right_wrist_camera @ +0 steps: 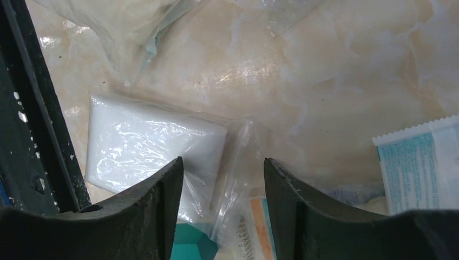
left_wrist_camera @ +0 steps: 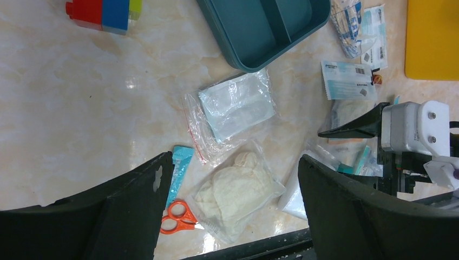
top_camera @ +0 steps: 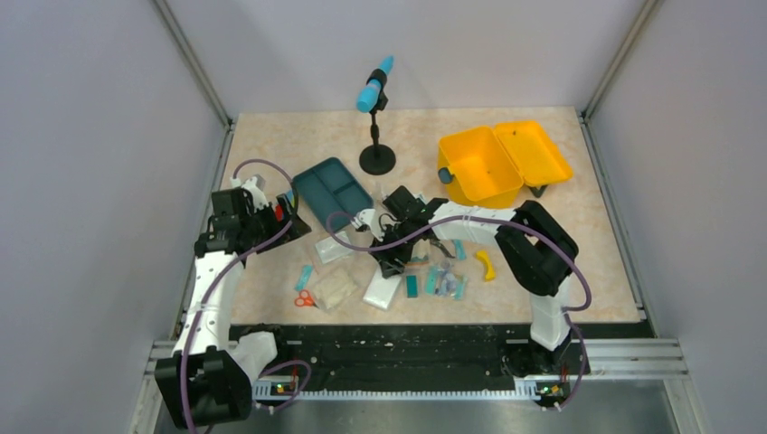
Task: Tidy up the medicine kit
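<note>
Medicine kit (top_camera: 479,167): where is it, and how much of the job is done?

Me: It sits at the far right of the table (top_camera: 579,271) with its lid lying open, and as far as I can see nothing is in it. By my reckoning the sorting has hardly begun. Its tray (top_camera: 332,185) is out, lying flat well to the left of it, and its compartments are bare too. Everything that should go in is scattered on the table nearer my bases.

Asker: And your claws?

Me: My left claw (left_wrist_camera: 234,160) hangs wide open above the pile, holding nothing. My right claw (right_wrist_camera: 222,162) hovers low over a white pad (right_wrist_camera: 151,146). Its jaws are partly apart and the bag's clear edge shows between them, but they are clamped on nothing.

Asker: What is it all made of?

Me: The table is polished and marble-patterned, and it throws glare. The kit is hard, glossy yellow plastic, a box with rounded corners. The tray is smooth dark teal with low dividing walls. The white pad is a soft rectangular block sealed in crinkly clear film. Near it lie a clear bag of gauze (left_wrist_camera: 238,192), lumpy and cream-coloured, and a zip bag (left_wrist_camera: 235,105) with a flat pale fold inside. Both look slippery and floppy, so I judge an edge pinch suits them best. Then come flat sachets (left_wrist_camera: 346,80), printed teal and white, lying thin against the table. Smallest are the scissors (left_wrist_camera: 176,216) with orange loop handles and a curved yellow piece (top_camera: 487,264).
</note>
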You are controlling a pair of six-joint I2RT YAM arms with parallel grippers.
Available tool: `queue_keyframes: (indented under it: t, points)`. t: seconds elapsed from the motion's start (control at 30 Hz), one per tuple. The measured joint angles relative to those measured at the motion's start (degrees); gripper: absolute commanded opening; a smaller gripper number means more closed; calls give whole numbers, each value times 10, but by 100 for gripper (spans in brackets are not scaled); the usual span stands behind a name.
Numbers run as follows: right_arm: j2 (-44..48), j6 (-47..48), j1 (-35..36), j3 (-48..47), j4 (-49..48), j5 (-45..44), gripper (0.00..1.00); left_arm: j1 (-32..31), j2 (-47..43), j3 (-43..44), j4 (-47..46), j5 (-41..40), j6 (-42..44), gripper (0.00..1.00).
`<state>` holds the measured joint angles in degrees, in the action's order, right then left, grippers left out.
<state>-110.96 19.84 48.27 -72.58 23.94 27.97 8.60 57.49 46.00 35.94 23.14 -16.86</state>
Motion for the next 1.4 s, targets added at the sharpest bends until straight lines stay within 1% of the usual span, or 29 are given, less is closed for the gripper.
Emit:
queue_keyframes:
  t: [0.1,0.17,0.2,0.27,0.37,0.57,0.7,0.87,0.97,1.1,1.2,1.27,1.4]
  points:
    - [-4,0,0,0,1,14,45,0,0,-6,-1,1,-2,89]
    - [-7,-1,0,0,0,23,34,1,0,-8,-2,1,-2,89]
    - [-9,-2,0,0,1,28,24,2,0,-8,-4,2,-3,89]
    - [-12,-4,0,0,2,43,0,2,0,-9,-7,3,-4,89]
    - [-12,-3,0,-11,9,50,0,3,1,-11,-13,6,-7,89]
    - [-2,16,0,-29,27,25,0,4,15,-11,-25,16,-10,87]
    - [47,23,-7,-41,49,16,0,4,31,-11,-31,25,-10,85]
    - [144,26,-35,-75,77,16,0,4,60,-10,-34,35,-10,84]
    - [195,10,-81,-103,96,14,0,4,77,-5,-34,40,-9,84]
    - [225,-25,-176,-143,103,-5,0,3,93,9,-33,43,-2,84]
    - [233,-39,-255,-158,97,-46,0,3,101,20,-30,45,7,84]
    - [233,-44,-306,-158,91,-88,0,3,105,25,-25,45,14,83]
    - [224,-50,-364,-159,76,-156,0,3,107,28,-17,47,24,83]
